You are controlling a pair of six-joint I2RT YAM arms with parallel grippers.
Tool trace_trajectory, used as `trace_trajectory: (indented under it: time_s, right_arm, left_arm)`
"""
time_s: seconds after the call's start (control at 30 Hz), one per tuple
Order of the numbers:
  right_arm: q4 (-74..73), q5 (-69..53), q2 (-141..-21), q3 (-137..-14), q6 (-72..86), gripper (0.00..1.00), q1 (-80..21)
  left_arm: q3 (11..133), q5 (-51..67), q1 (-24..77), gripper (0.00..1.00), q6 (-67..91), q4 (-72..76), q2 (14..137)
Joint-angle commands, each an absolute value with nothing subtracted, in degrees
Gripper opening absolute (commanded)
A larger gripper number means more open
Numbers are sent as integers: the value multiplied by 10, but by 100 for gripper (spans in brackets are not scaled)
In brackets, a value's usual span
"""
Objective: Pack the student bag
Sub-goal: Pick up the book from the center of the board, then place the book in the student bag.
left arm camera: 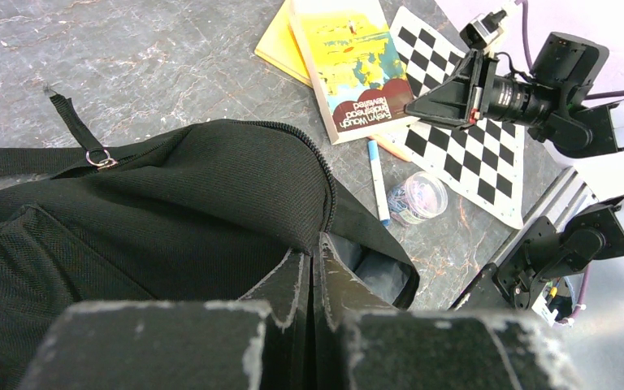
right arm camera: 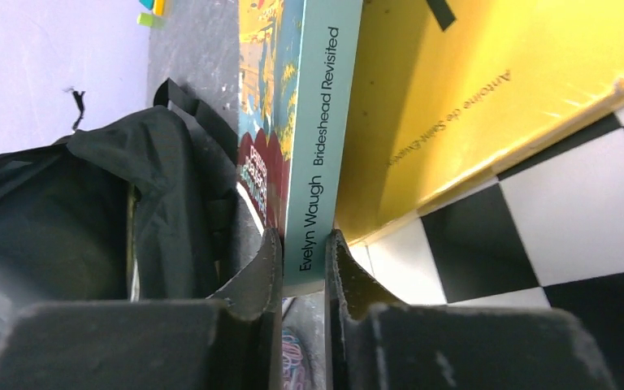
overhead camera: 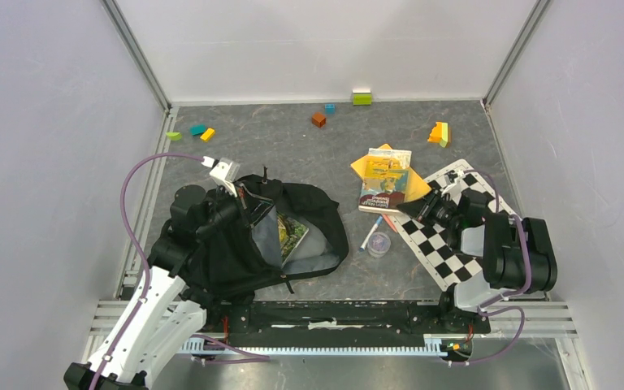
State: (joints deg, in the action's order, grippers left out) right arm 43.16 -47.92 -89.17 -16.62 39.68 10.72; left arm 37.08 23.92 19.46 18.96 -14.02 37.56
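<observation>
1. See student bag (overhead camera: 321, 213) slumped at the near-left of the bench (overhead camera: 292, 146), mouth gaping toward the right edge, grey lining showing, green-covered book (overhead camera: 292, 236) already inside.
2. Read left pincer (left arm camera: 314, 248) as nipped narrow on the bag's mouth rim, fabric between the fingers, propping the opening.
3. Read right pincer (right arm camera: 302, 240) as clamped across the thickness of the paperback (right arm camera: 317, 122) at its near end, spine side, one finger on each cover.
4. Place paperback centre-right, on top of yellow book (overhead camera: 366, 166), which overlaps the far-left edge of checkered board (overhead camera: 447, 244). Long axis roughly near edge to far edge.
5. Key relation: bag mouth due left of right pincer, toward the left edge. Right arm owns the book, left arm owns the bag. Expect a lift, leftward carry, short end leading into the mouth.
6. Watch pen (overhead camera: 371, 233) and clip tub (overhead camera: 379, 244) on the bench under that path. Also watch for droop from the end-only grip.
</observation>
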Motion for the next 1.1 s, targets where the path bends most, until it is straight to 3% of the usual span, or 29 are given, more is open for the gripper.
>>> trace_trajectory:
  time_s: [0.0,0.07,0.17,0.4,0.47,1.07]
  right_arm:
    - [491,-489,-846,-171,420,5,106]
    - [488,-486,-823,-174,423,0,106]
    - [439,-470,-772,-186,391,0,104]
    - [93,-269,-663,-323,149,0,8]
    - [27,-202,-662,-358,114,0,-40]
    - [-268,8,-757,-555,37,0,-254]
  left_arm:
    - [383,241,196,2,172,-99,369]
    - [383,241,196,2,172,-99,368]
    - [384,241,195,2,172,-99,368]
    - [384,246,196,2,174,-97,364]
    - [383,246,196,2,174,-97,361]
    - [384,248,196,2,175,-97,357]
